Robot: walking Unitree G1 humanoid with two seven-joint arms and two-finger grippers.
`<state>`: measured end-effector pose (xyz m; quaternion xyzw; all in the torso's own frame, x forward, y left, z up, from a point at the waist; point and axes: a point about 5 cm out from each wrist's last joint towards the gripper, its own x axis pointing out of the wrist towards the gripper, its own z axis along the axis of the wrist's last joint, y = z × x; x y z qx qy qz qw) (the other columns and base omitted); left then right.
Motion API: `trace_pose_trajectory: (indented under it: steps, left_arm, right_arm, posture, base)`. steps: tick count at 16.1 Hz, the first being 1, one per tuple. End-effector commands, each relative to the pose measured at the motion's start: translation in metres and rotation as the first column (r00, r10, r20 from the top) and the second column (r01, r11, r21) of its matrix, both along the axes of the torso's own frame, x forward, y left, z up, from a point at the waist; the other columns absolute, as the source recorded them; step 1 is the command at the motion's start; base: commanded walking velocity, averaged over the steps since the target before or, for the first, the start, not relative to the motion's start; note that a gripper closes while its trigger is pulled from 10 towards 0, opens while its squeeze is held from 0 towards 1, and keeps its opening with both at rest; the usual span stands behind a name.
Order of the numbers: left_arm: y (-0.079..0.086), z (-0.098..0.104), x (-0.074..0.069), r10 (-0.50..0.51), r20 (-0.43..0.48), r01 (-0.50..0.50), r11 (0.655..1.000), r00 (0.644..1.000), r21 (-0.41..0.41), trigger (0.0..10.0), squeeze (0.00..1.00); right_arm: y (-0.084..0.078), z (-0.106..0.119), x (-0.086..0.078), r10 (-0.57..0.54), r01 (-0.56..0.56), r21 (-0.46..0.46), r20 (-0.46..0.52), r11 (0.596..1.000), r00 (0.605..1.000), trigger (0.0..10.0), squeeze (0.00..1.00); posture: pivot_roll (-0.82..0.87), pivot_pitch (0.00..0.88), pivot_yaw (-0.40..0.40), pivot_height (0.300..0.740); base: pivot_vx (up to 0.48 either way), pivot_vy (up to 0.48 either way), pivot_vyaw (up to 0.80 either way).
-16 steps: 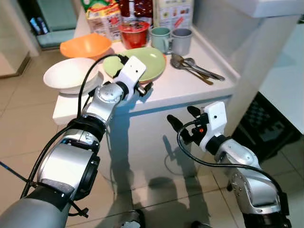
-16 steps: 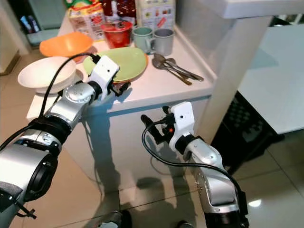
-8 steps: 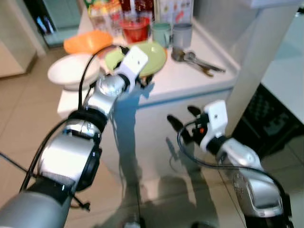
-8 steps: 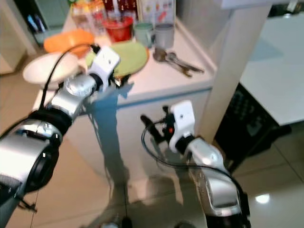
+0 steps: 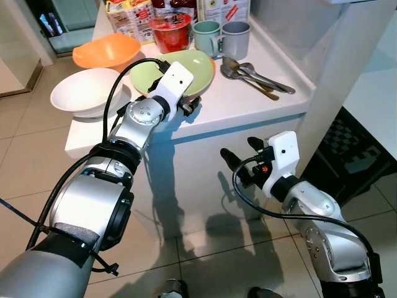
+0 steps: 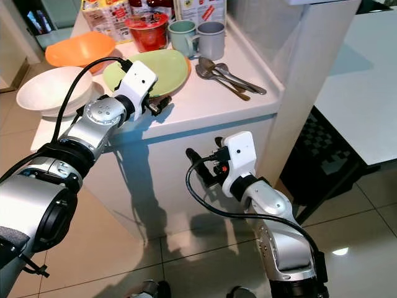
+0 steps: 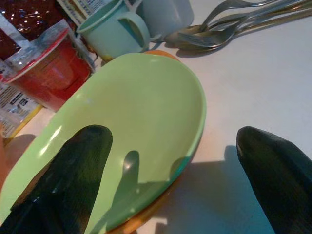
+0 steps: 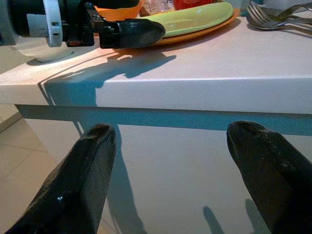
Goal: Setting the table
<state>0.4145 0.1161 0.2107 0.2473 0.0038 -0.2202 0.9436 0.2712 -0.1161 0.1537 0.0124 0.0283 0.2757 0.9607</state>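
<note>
The left hand (image 5: 189,107) reaches over the near edge of the white surface (image 5: 248,105), its fingers spread at the rim of the green plate (image 5: 186,65), which lies on an orange plate near the surface's front. The right hand (image 5: 239,162) hangs below the edge, before the surface's front panel, fingers spread and holding nothing. Bare room lies between the plate and the spoons (image 5: 254,76). Behind stand two mugs (image 5: 220,37), a red cup (image 5: 169,31), an orange bowl (image 5: 105,51) and a white bowl (image 5: 84,92). Tiled floor (image 5: 25,149) surrounds it all.
</note>
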Motion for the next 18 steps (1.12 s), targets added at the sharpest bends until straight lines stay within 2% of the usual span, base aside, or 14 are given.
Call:
trace_pose_trajectory:
  steps: [1, 6, 7, 8, 9, 10, 11, 12, 17, 18]
  left_arm:
    - [0.004, 0.003, 0.001, 0.022, 0.001, -0.022, 1.000, 1.000, -0.004, 10.0, 0.00]
    - [0.005, 0.004, 0.002, 0.027, 0.013, -0.027, 1.000, 1.000, 0.002, 10.0, 0.00]
    - [0.005, 0.004, 0.002, 0.034, 0.013, -0.034, 0.999, 0.999, 0.001, 10.0, 0.00]
    - [0.005, 0.003, 0.002, 0.032, 0.011, -0.032, 0.999, 0.999, 0.003, 10.0, 0.00]
    - [0.005, 0.003, 0.002, 0.031, 0.012, -0.031, 1.000, 0.999, 0.005, 10.0, 0.00]
    - [0.007, 0.004, 0.002, 0.032, 0.012, -0.032, 0.999, 0.999, 0.005, 10.0, 0.00]
    - [0.008, 0.004, 0.002, 0.033, 0.012, -0.033, 0.999, 0.999, 0.005, 10.0, 0.00]
    - [0.009, 0.005, 0.002, 0.032, 0.013, -0.032, 0.999, 0.999, 0.006, 10.0, 0.00]
    - [0.008, 0.006, 0.002, 0.030, 0.014, -0.030, 0.999, 0.999, 0.010, 10.0, 0.00]
    - [0.009, 0.006, 0.002, 0.028, 0.006, -0.028, 1.000, 1.000, 0.003, 10.0, 0.00]
  right_arm:
    - [0.002, -0.001, -0.001, 0.008, -0.008, 0.004, -0.006, 1.000, 1.000, 10.0, 0.00]
    - [0.000, -0.005, -0.003, 0.000, 0.000, -0.002, -0.017, 1.000, 1.000, 10.0, 0.00]
    - [-0.005, -0.011, -0.008, -0.008, 0.008, 0.003, -0.043, 1.000, 0.999, 10.0, 0.00]
    - [-0.018, -0.033, -0.019, -0.040, 0.036, -0.046, -0.093, 0.998, 0.995, 10.0, 0.00]
    - [-0.024, -0.044, -0.025, -0.058, 0.050, -0.070, -0.124, 0.996, 0.991, 10.0, 0.00]
    - [-0.035, -0.067, -0.048, -0.071, 0.057, -0.075, -0.191, 0.996, 0.979, 10.0, 0.00]
    - [-0.040, -0.078, -0.063, -0.083, 0.071, -0.059, -0.221, 0.996, 0.972, 10.0, 0.00]
    - [-0.045, -0.084, -0.069, -0.111, 0.102, -0.052, -0.239, 0.993, 0.965, 10.0, 0.00]
    - [-0.040, -0.082, -0.059, -0.118, 0.110, -0.047, -0.208, 0.993, 0.971, 10.0, 0.00]
    - [-0.039, -0.084, -0.058, -0.121, 0.114, -0.044, -0.209, 0.993, 0.970, 10.0, 0.00]
  posture:
    - [-0.05, 0.054, 0.130, 0.740]
    - [-0.05, 0.052, 0.126, 0.740]
    - [-0.05, 0.052, 0.127, 0.740]
    - [-0.05, 0.053, 0.120, 0.740]
    - [-0.04, 0.054, 0.120, 0.740]
    - [-0.04, 0.060, 0.124, 0.740]
    - [-0.04, 0.061, 0.125, 0.740]
    - [-0.04, 0.060, 0.128, 0.740]
    - [-0.04, 0.054, 0.127, 0.740]
    - [-0.04, 0.055, 0.127, 0.740]
  base:
    - [0.465, 0.000, 0.00]
    - [0.450, 0.000, 0.00]
    - [0.000, 0.000, 0.00]
    - [0.000, 0.000, 0.00]
    - [0.000, 0.000, 0.00]
    - [0.000, 0.000, 0.00]
    - [0.000, 0.000, 0.00]
    - [0.000, 0.000, 0.00]
    - [0.000, 0.000, 0.00]
    - [0.480, 0.000, 0.00]
